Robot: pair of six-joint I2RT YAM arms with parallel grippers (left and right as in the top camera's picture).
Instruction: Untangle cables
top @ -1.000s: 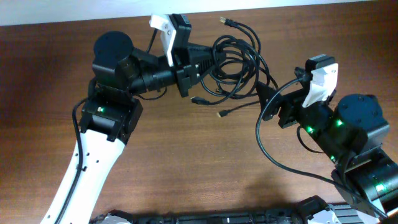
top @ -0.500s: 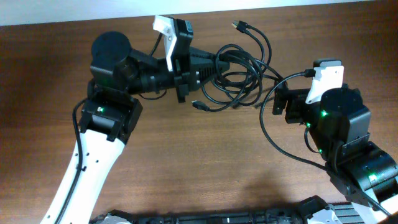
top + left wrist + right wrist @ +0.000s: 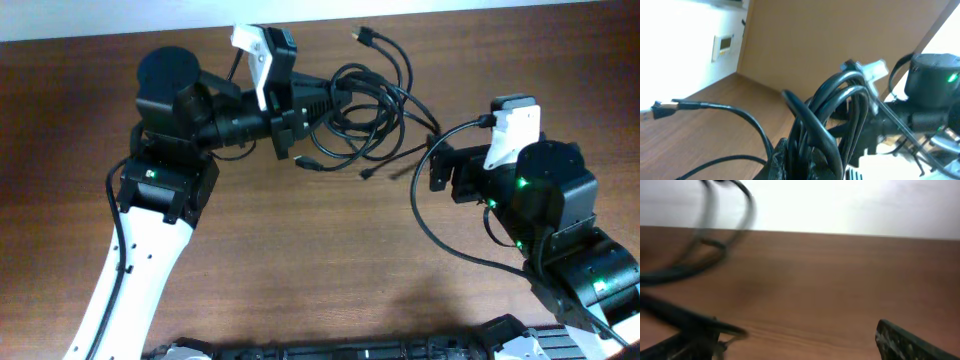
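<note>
At the far side of the wooden worktop [image 3: 300, 250], the left gripper [image 3: 338, 95] is clamped tight on the cables [image 3: 375, 120], a knot of thin black cords whose loops fan out to the right of its fingers. The left wrist view shows several strands bunched together in that grip. The right gripper [image 3: 436, 168] hovers just beside the tangle's right edge, fingers spread wide and holding nothing.

The cords look light and limp. They will likely sag, trail and follow any pull rather than keep a shape. Their smooth jackets should slide over one another, though the small plugs are likely to catch in the loops. At least 3 plug ends poke free: 1 at the top [image 3: 358, 35] and 2 along the lower edge [image 3: 308, 163] [image 3: 367, 173]. The best hold for the free gripper is probably 1 single strand just behind a loose plug, which would stop the cord from slipping through. Grabbing the crossed middle would only tighten the knot.
</note>
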